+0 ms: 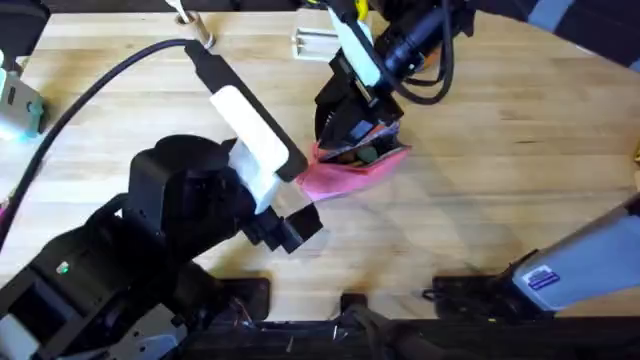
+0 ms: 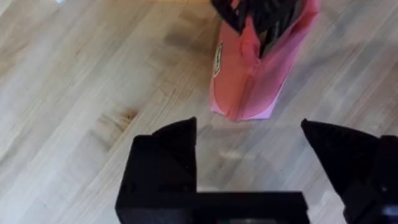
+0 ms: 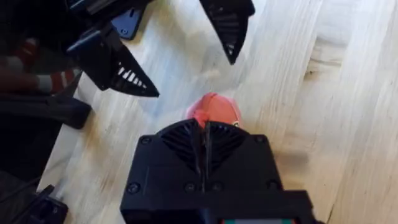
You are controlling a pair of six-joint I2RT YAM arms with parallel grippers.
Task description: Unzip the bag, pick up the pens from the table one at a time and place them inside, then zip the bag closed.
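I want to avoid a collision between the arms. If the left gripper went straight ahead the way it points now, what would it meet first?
Probably the near end of the bag. The open left gripper points at it over bare table, and the right gripper is shut on the bag just beyond. Depth is unclear.

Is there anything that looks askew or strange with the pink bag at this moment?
Yes. The bag is not lying flat on the table: the right claw is shut on one end and holds it up, so the fabric hangs bunched. The left claw is open just short of the bag's other end, touching nothing.
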